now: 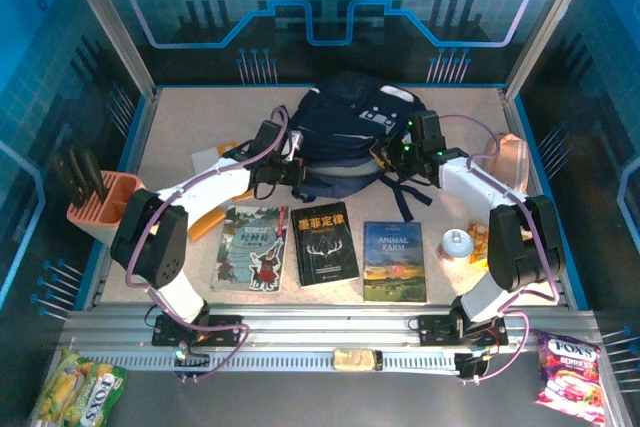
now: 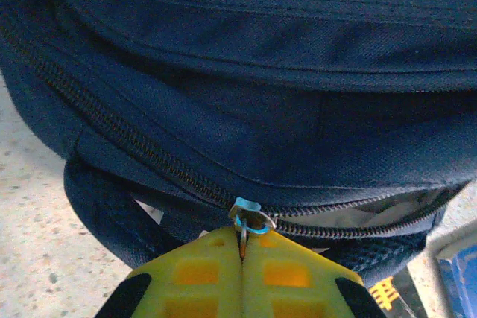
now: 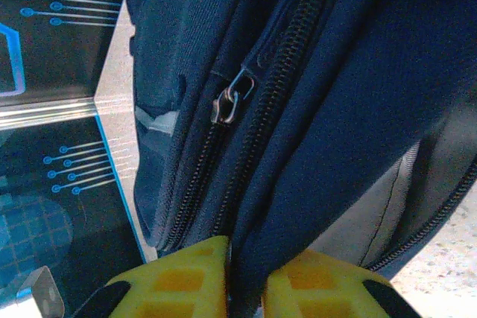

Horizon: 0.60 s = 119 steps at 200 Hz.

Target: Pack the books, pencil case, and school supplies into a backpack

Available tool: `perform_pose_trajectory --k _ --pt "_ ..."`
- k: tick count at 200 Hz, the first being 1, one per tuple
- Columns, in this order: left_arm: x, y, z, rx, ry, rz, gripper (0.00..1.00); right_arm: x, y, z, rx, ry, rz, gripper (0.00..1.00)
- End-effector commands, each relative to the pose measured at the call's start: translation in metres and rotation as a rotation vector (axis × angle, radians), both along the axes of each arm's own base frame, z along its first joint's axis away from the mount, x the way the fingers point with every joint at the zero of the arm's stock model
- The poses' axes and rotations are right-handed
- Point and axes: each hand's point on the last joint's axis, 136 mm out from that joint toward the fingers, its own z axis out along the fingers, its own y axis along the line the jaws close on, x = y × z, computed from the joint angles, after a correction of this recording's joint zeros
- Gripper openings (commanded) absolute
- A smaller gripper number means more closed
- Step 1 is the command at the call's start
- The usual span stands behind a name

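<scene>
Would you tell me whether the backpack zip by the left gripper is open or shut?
Partly open: on the backpack, teeth mesh left of the slider, but right of it they part, showing pale lining.

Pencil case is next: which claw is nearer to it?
Right. The right claw pinches the backpack on the side facing the pencil case; the left claw, shut on a zipper pull, sits at the backpack's opposite side.

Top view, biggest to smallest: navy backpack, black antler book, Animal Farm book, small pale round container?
1. Dark navy fabric backpack.
2. Black antler-cover paperback and landscape-cover Animal Farm paperback: look about equal, not ranked.
3. Small pale round container.
</scene>
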Motion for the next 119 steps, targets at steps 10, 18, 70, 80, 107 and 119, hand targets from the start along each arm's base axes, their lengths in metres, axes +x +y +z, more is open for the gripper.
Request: perform_pose_trajectory --k 10,18,70,80,107,119 --pt "0.001 -0.014 0.011 -0.065 0.048 -0.052 0.00 0.002 -0.022 0.010 -0.049 -0.037 -0.018 0.43" --pt "0.001 -0.016 0.013 -0.077 0.059 -0.049 0.00 -0.004 -0.023 0.011 -0.056 -0.029 -0.008 0.54" --pt "0.003 -0.063 0.023 -0.181 0.120 -0.083 0.00 -0.056 -0.044 0.004 -0.117 0.067 -0.099 0.80" --pt "0.004 -0.074 0.023 -0.195 0.132 -0.095 0.00 -0.062 -0.043 0.001 -0.102 0.079 -0.123 0.82" --pt "0.004 -0.105 0.026 -0.224 0.154 -0.128 0.00 -0.073 -0.031 -0.016 -0.056 0.126 -0.192 0.87" --pt "0.003 -0.116 0.026 -0.234 0.165 -0.138 0.00 -0.074 -0.027 -0.023 -0.048 0.145 -0.219 0.90"
